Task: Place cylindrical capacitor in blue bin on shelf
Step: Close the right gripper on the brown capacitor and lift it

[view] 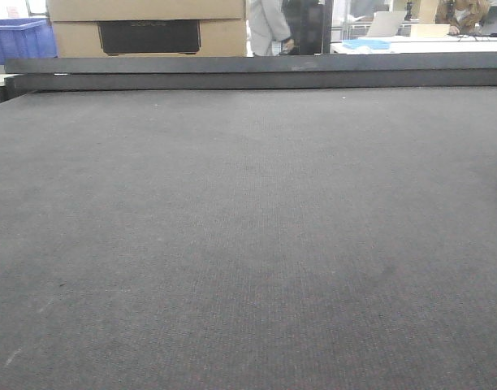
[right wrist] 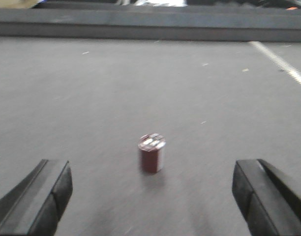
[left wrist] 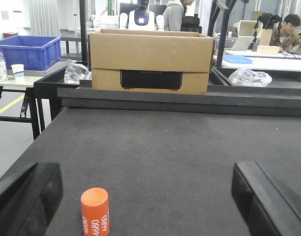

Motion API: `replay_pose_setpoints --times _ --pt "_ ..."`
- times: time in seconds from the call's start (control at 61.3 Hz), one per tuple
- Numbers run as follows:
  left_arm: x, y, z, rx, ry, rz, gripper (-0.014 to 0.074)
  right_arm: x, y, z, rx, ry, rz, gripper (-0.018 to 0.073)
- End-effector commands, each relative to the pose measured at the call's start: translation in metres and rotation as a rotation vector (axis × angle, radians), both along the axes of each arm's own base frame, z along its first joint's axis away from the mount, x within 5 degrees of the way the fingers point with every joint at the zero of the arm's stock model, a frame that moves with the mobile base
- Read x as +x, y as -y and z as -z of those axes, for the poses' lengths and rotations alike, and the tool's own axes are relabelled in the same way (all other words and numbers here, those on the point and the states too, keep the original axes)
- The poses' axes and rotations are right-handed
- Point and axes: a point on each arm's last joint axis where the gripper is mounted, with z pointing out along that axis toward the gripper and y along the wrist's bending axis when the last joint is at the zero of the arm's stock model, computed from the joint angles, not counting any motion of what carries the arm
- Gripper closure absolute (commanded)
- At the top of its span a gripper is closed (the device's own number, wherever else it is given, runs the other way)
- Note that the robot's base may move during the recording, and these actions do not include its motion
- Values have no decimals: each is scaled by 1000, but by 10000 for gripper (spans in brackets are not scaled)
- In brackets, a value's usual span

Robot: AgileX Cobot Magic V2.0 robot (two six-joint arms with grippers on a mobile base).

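A small dark red cylinder with a silvery top, the capacitor (right wrist: 152, 153), stands upright on the grey mat in the right wrist view. My right gripper (right wrist: 150, 191) is open and empty, and the capacitor stands just ahead of the gap between its jaws, centred. This view is blurred. My left gripper (left wrist: 145, 196) is open and empty. An orange cylinder marked 4680 (left wrist: 95, 211) stands upright near its left finger (left wrist: 30, 194). The steel shelf is out of view. Neither gripper nor either cylinder shows in the front view.
The grey mat table (view: 248, 244) has a raised dark rail (view: 257, 71) at its far edge. Behind it stand a cardboard box (left wrist: 150, 59) and plastic bags (left wrist: 249, 77). A blue crate (left wrist: 27, 49) sits on a side table at the far left. People sit at desks behind.
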Motion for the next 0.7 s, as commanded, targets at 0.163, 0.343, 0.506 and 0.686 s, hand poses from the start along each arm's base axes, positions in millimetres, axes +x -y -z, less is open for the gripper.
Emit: replay_pose_setpoints --times 0.163,0.343,0.506,0.686 --pt "0 1 -3 -8 9 7 -12 41 14 27 -24 32 55 -9" --pt "0 1 -3 -8 11 7 -12 76 16 35 -36 29 40 -9" --pt "0 1 -3 -8 11 7 -12 107 16 42 -61 31 -1 -9" --pt "0 1 -3 -8 11 7 -12 128 19 62 -53 -6 5 -9"
